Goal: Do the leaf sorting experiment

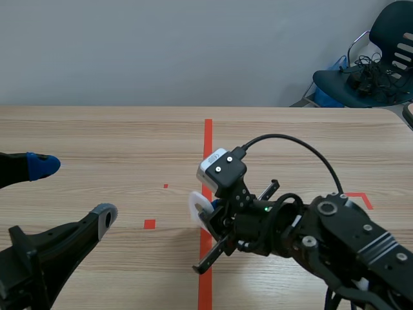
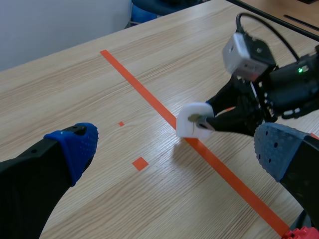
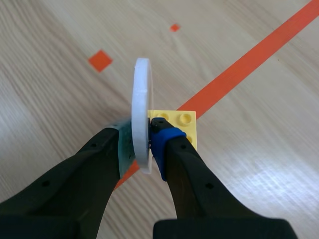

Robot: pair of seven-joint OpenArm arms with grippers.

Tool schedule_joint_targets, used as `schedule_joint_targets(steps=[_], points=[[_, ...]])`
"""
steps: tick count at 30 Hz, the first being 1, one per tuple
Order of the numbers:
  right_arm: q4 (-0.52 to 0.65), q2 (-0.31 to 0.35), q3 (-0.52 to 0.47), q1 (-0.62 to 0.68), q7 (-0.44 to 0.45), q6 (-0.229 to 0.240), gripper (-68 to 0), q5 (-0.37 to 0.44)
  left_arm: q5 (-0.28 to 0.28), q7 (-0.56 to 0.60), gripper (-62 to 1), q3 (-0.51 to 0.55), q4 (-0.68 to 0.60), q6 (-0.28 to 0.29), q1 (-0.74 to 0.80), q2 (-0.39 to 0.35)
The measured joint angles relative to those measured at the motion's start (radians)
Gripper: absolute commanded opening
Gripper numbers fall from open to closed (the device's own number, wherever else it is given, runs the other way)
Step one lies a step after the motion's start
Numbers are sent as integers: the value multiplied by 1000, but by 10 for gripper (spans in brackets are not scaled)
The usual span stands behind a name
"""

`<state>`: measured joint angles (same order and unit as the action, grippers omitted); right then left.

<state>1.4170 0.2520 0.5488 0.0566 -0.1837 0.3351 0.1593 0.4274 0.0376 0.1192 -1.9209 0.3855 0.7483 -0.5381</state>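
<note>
- While the task speaks of leaves, the things in hand are a white disc (image 3: 142, 99) and a yellow brick. The disc is held on edge above the orange tape line (image 1: 208, 139) (a greenish speck on its face, seen from the left wrist, may be a leaf; too small to tell).
- The right gripper (image 3: 141, 142) is clamped on the disc's lower rim, one padded finger on each face. The rim is clear of the wood.
- A yellow studded brick (image 3: 182, 119) is in that gripper too, right against its blue-padded finger.
- The left gripper (image 1: 72, 191) hangs at 9 o'clock from the disc, well apart, fingers spread wide and holding nothing.
- Small tape squares (image 1: 150, 224) mark the table (image 1: 97, 129) between the two grippers. A dark chair (image 1: 381, 58) stands off its far corner, at 2 o'clock.
- My judgement is that the work is early: the disc is picked up but not set anywhere. No sorted piles or bins show, so nearly all the sorting is left.
</note>
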Motion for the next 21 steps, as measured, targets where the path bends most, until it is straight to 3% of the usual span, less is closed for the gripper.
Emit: schedule_joint_targets(steps=[5, 10, 12, 16, 21], points=[[230, 74, -177, 58, -86, -105, -612, 51, 0, -3, 14, 0, 0, 0, -13, 0], [300, 158, -402, 146, -166, -201, -612, 92, 0, -3, 14, 0, 0, 0, -25, 0], [300, 189, -493, 200, -167, -218, -612, 96, 0, -3, 14, 0, 0, 0, -26, 0], [280, 245, -633, 306, -131, -223, -612, 193, 0, -3, 14, 0, 0, 0, -25, 0], [116, 257, -654, 329, -5, -214, -612, 283, 0, -2, 14, 0, 0, 0, -26, 0]])
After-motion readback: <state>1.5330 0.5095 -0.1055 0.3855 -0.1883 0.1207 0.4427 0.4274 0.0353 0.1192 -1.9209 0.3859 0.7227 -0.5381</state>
